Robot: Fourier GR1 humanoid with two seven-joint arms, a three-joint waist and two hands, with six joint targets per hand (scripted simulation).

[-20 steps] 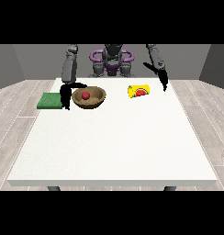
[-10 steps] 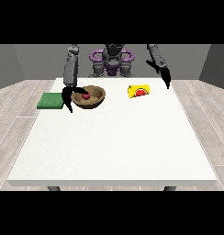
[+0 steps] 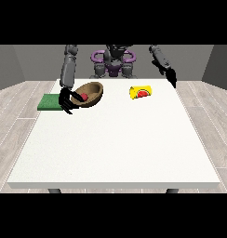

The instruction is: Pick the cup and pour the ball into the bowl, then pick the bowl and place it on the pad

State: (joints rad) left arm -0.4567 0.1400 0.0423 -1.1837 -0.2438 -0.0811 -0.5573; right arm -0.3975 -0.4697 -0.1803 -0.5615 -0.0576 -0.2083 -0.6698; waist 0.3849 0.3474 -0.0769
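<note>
Spanning grey plank floor, our smooth white table (image 3: 115, 139); the view's-left hand (image 3: 66, 100) grips the tilted round wooden bowl (image 3: 90, 94); the view's-right hand's (image 3: 171, 79) fingers we can't tell

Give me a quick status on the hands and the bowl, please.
Hand at view's left curled on the bowl, bowl tilted, red ball inside. Hand at view's right raised, holds nothing. Green pad beside bowl, unobstructed.
</note>
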